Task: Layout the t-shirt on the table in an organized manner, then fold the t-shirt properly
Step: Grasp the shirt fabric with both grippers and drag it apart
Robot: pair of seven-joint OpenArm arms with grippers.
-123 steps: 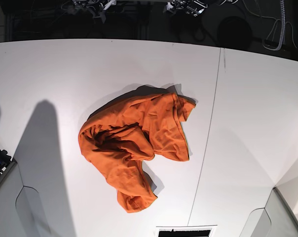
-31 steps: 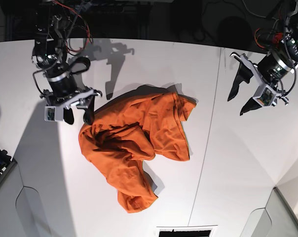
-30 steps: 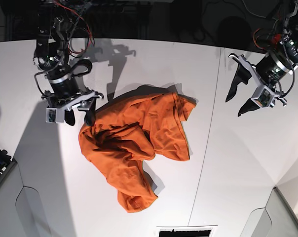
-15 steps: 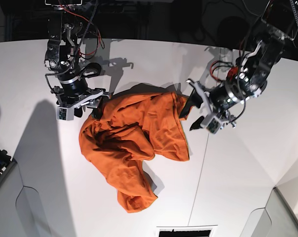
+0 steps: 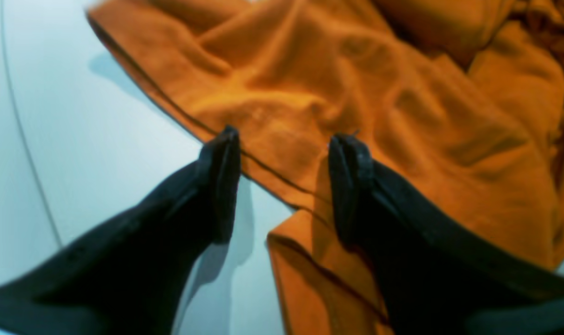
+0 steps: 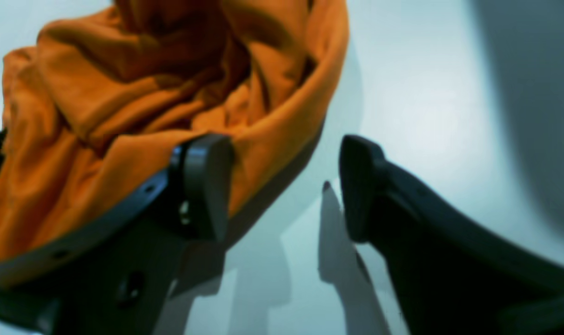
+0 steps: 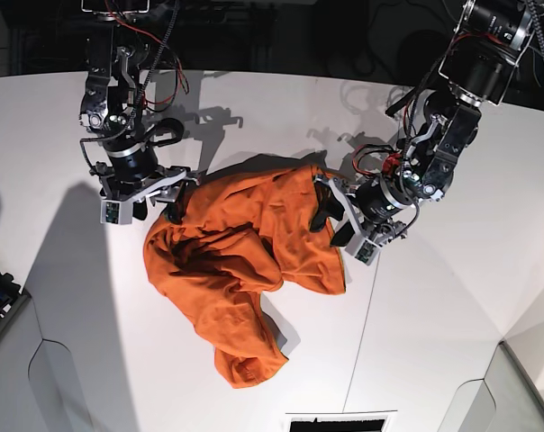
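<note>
Base view: crumpled t-shirt [image 7: 245,270] on table [image 7: 452,297]; both end effectors [image 7: 330,220] [image 7: 155,205] spread apart at its edges.

No legible text, label, brand, number or sign is recorded in any of the three views. The t-shirt [image 7: 245,261] is shown as plain orange cloth, with no print visible between or beside the open fingers of either pincer, and no marking is seen on the table [image 7: 452,297].

Both arms reach low, left end effector [image 5: 282,181] and right end effector [image 6: 282,186] agape.
</note>
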